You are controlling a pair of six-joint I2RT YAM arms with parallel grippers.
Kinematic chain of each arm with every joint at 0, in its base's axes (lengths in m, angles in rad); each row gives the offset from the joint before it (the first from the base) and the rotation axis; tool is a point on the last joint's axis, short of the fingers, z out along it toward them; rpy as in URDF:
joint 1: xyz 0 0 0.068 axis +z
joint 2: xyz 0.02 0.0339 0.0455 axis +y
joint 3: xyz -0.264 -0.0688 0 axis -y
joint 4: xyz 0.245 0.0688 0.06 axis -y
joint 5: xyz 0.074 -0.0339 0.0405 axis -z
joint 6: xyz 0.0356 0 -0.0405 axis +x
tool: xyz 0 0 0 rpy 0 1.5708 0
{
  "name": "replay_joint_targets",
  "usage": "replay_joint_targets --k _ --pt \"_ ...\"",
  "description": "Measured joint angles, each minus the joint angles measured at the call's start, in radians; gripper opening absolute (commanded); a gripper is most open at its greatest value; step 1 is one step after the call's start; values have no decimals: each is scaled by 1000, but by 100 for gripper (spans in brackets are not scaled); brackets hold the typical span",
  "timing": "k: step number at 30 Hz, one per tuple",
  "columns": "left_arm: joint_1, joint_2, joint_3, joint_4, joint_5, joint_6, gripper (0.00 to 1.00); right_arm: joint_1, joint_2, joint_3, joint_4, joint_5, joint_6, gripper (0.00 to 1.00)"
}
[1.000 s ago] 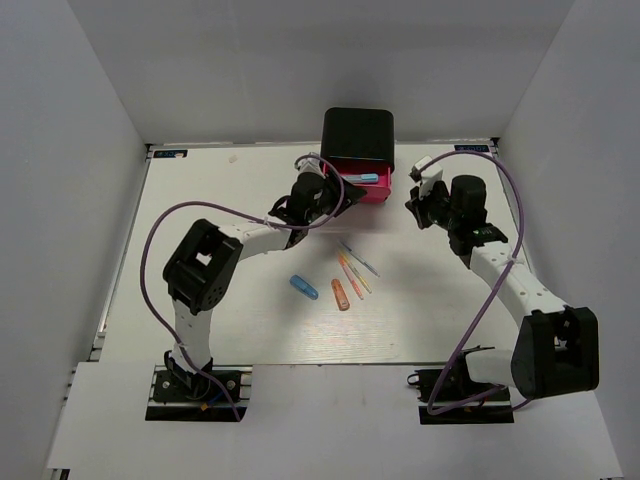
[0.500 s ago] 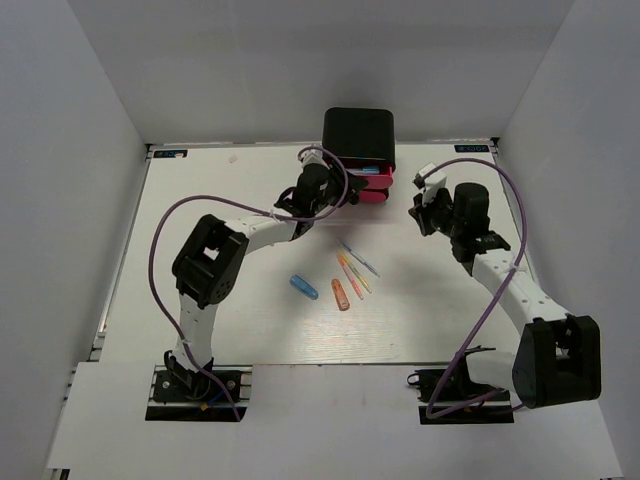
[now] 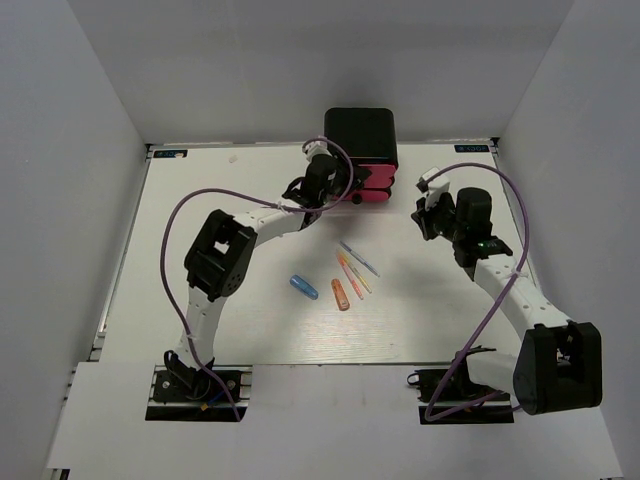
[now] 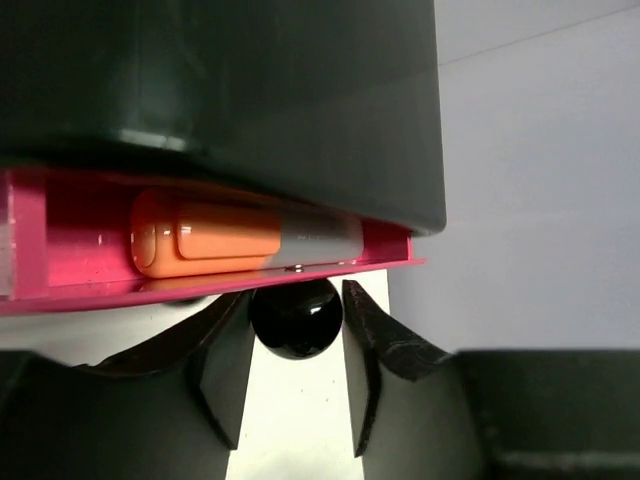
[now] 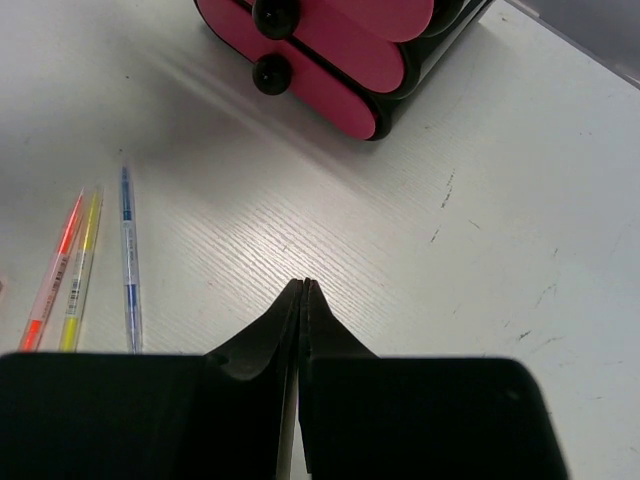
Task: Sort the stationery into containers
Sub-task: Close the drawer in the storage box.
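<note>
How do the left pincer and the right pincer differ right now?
The left pincer grips the black knob of the top drawer; the right pincer holds nothing. The left pincer's jaws stand apart around that knob; the right pincer's are pressed shut. Both are black.

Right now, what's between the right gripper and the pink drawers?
Only bare table, seen in the right wrist view, between right gripper and pink drawers.

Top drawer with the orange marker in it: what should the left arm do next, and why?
Probably push the top drawer the last bit into the black cabinet. The left gripper grips its knob, and the drawer stands slightly out, the orange marker showing in the gap.
</note>
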Motion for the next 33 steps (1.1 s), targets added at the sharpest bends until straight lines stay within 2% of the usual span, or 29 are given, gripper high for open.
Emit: replay_joint_targets --k 27,31,32,33 --pt "0 45 104 -62 -60 10 62 -6 -34 -44 -19 -4 9 3" --pt "-1 43 92 -35 -45 40 72 -6 -42 -51 -21 -15 8 14" --pt "-2 38 78 -25 -37 51 74 -6 -43 -52 -21 -20 9 19" --pt "-3 33 60 -12 -26 60 78 -6 -44 -56 -20 -30 7 30"
